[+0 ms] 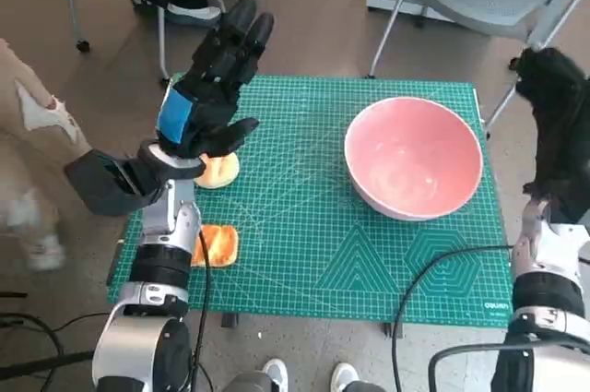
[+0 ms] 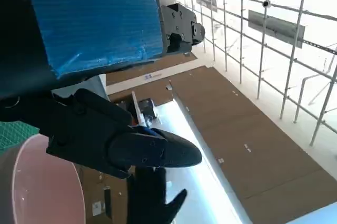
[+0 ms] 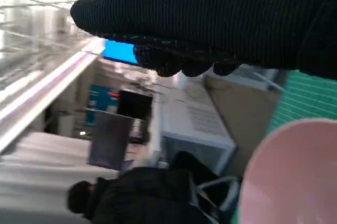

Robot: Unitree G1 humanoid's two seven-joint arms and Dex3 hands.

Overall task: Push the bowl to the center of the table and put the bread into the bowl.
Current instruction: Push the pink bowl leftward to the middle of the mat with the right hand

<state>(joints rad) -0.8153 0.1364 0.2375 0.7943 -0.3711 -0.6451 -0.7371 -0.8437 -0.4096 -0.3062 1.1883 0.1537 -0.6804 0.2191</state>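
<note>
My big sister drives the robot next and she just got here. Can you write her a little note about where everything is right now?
Left hand: raised above the mat's left side, fingers apart, holding nothing.
Right hand: raised off the table's right edge, holding nothing; finger spread unclear.
Bowl: pink, empty, upright, right of the mat's centre.
Bread: one piece under the left hand, another by the left forearm, both on the green mat.
Done: nothing visible.
Left: push the bowl to the centre, then put bread in.
</note>
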